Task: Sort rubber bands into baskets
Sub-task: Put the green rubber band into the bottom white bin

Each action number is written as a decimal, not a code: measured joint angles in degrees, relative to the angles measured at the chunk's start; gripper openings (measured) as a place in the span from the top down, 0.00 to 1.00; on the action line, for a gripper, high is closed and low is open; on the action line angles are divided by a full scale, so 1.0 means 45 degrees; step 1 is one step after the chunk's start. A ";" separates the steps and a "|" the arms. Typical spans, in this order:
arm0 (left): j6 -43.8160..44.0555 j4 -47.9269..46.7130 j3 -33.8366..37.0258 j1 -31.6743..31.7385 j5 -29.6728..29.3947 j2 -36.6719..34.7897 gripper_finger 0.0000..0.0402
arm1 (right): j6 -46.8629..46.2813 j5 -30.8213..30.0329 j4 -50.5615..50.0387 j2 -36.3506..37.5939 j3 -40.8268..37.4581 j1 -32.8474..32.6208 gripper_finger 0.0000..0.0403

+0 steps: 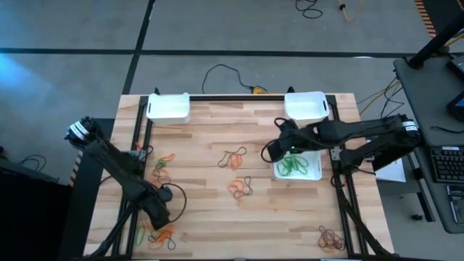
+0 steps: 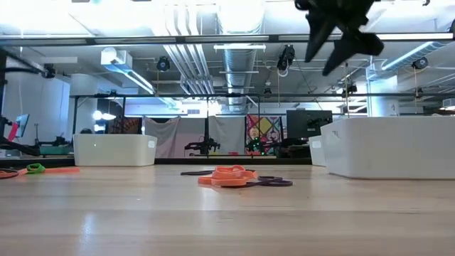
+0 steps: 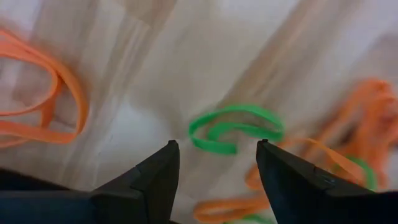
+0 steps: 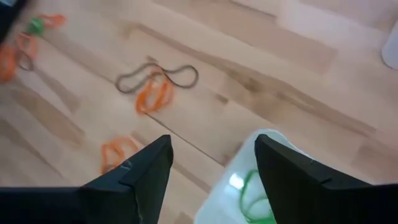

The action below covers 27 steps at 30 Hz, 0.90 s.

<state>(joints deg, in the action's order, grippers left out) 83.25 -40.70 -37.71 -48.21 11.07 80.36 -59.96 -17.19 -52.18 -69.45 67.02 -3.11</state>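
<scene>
From above, the wooden table (image 1: 217, 138) carries three white baskets: one at the far left (image 1: 168, 107), one at the far right (image 1: 305, 105), and a third (image 1: 298, 166) nearer the middle right, holding green rubber bands (image 1: 291, 165). The right gripper (image 1: 273, 150) hangs at that basket's left edge. The left gripper (image 1: 161, 219) sits low over the near left corner, beside a small heap of orange and green bands (image 1: 161, 233). More loops lie mid-table (image 1: 233, 156) and dark ones at the near right corner (image 1: 331, 238).

The table-level camera shows an orange and dark tangle (image 2: 238, 177) lying flat, with a basket wall (image 2: 387, 146) at right and a gripper (image 2: 340, 39) raised well above it.

The left wrist camera alone reveals the left gripper (image 3: 217, 163) half open, empty, with a green band (image 3: 235, 127) on the wood just beyond its tips.

The right wrist camera shows the right gripper (image 4: 213, 158) likewise half open and empty, above the basket rim (image 4: 264, 138).
</scene>
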 joint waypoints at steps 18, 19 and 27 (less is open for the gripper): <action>-0.0387 0.0604 -0.0958 0.0298 -0.1307 0.1768 0.97 | 0.0903 -0.1124 0.1114 -0.0103 0.0553 -0.0984 0.46; -0.0517 0.0581 -0.1093 0.0432 -0.1802 0.1781 0.97 | 0.1305 -0.1405 0.1604 -0.0186 0.0505 -0.1253 0.46; -0.4893 0.2360 -0.3047 0.2367 -0.6178 0.1906 0.99 | 0.5585 -0.1497 0.5709 -0.2119 0.0336 -0.3565 0.46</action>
<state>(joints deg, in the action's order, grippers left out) 61.23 -30.08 -51.42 -37.55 -16.73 88.94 -34.83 -23.93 -26.49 -78.99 68.53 -19.16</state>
